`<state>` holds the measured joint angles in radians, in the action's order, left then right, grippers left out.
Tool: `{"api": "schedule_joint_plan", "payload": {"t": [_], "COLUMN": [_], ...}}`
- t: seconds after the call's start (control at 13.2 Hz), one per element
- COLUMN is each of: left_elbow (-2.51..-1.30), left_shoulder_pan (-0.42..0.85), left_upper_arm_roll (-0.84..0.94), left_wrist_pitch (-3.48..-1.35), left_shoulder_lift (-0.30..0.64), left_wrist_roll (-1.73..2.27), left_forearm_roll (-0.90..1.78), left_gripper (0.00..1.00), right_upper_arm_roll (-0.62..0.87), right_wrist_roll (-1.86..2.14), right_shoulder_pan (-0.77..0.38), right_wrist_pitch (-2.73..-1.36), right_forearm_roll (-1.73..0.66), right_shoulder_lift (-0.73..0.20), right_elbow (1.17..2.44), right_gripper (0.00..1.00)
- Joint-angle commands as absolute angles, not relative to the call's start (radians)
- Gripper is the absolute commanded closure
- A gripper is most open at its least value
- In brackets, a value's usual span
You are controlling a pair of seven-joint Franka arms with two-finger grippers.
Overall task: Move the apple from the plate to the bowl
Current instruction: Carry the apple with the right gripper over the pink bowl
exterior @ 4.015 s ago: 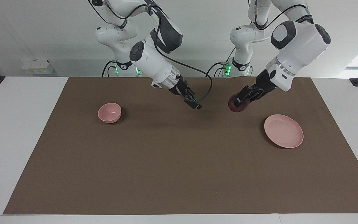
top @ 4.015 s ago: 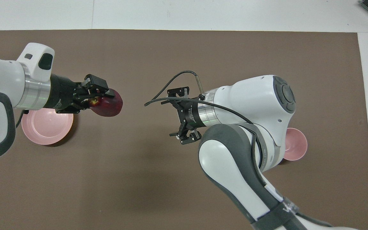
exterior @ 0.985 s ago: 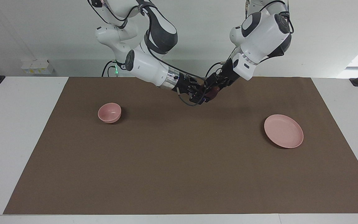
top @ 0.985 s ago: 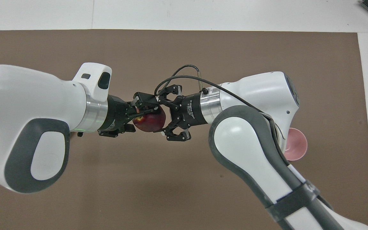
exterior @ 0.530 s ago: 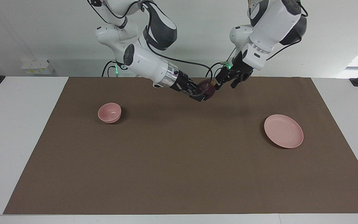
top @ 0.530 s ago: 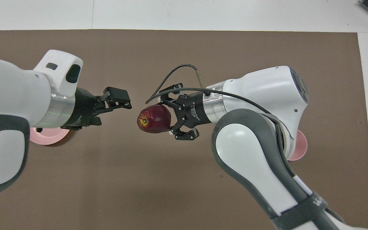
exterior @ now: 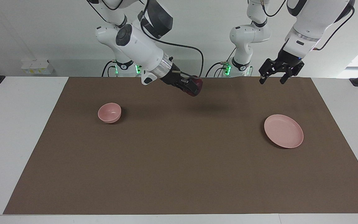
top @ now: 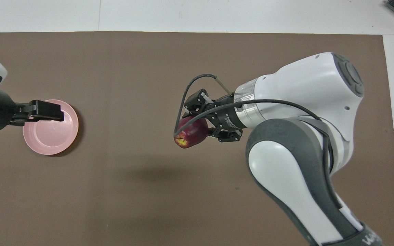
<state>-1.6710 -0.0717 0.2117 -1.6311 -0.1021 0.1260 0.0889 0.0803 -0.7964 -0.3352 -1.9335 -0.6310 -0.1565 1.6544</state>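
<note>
My right gripper (exterior: 194, 86) is shut on the dark red apple (exterior: 197, 84) and holds it in the air over the middle of the brown mat; in the overhead view the apple (top: 190, 134) shows a yellowish patch beyond the right gripper (top: 197, 123). The small pink bowl (exterior: 109, 112) stands on the mat toward the right arm's end and is hidden by that arm in the overhead view. The flat pink plate (exterior: 283, 131) lies bare toward the left arm's end. High over the plate (top: 51, 138), my left gripper (exterior: 271, 80) is open and holds nothing.
The brown mat (exterior: 179, 161) covers most of the white table (exterior: 17, 130). A black cable (top: 197, 80) loops off the right wrist beside the apple. A small white box sits off the table near the wall.
The apple has passed from my left gripper to my right one. The left arm has drawn back and up to above the plate, while the right gripper has lifted the apple slightly.
</note>
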Motion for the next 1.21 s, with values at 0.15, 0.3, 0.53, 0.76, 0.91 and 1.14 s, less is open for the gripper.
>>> {"api": "schedule_joint_plan", "payload": {"t": [0.15,0.3,0.53,0.76,0.91,1.14], "left_elbow": [-1.652,-1.655,-1.666,-1.7,-1.707,-1.741], "left_shoulder_pan": [-0.066,-0.066,-0.067,-0.067,-0.066,-0.064], "left_upper_arm_roll": [0.198,0.196,0.193,0.186,0.187,0.187], "left_wrist_pitch": [-1.533,-1.514,-1.519,-1.546,-1.548,-1.561], "left_shoulder_lift": [-0.106,-0.103,-0.104,-0.123,-0.124,-0.144], "left_wrist_roll": [0.021,0.02,0.018,0.017,0.026,0.029], "left_forearm_roll": [-0.002,0.006,0.006,0.008,0.008,0.009], "left_gripper": [0.0,0.0,0.0,0.0,0.0,0.0], "right_upper_arm_roll": [0.08,0.081,0.083,0.081,0.08,0.081], "right_wrist_roll": [-0.542,-0.534,-0.529,-0.415,-0.298,-0.154], "right_shoulder_pan": [-0.285,-0.255,-0.206,-0.166,-0.112,-0.052], "right_wrist_pitch": [-1.829,-1.787,-1.76,-1.759,-1.775,-1.923], "right_forearm_roll": [-0.441,-0.356,-0.269,-0.183,-0.17,-0.089], "right_shoulder_lift": [-0.13,-0.117,-0.114,-0.112,-0.097,-0.023], "right_elbow": [1.643,1.643,1.649,1.657,1.696,1.86], "right_gripper": [1.0,1.0,1.0,1.0,1.0,1.0]}}
